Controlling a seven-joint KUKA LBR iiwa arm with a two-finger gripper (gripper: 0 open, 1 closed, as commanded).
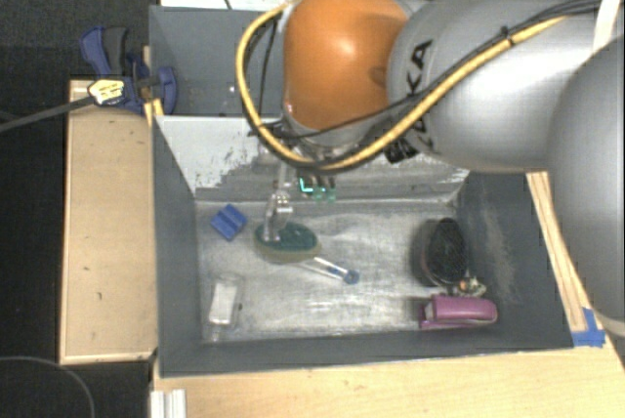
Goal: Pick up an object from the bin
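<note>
1. Grey metal is all around on my screen: I look down into the bin (176, 250) from above.
2. My arm (508, 84) comes in from the right. It is big and silver, with a round orange cover (342, 55) at its wrist.
3. The claw (279, 226) hangs down under the orange cover, in the left half of the bin, close to the back wall.
4. It comes down right onto a dark green round thing (293, 245) that lies flat on the floor of the bin. A thin clear handle sticks out of it.
5. The handle points to the front right and ends in a little blue tip.
6. I cannot tell if the claw is wide or narrow, or if it grips the green thing at all.
7. A small blue block (228, 223) lies just to the left of the green thing, near it but apart.
8. A little clear box (224, 301) lies near the front left corner, well apart from the claw.
9. Over on the right side lies a black oval thing (444, 252), maybe a brush.
10. A purple thing (459, 311) lies just in front of it, near the front wall.
</note>
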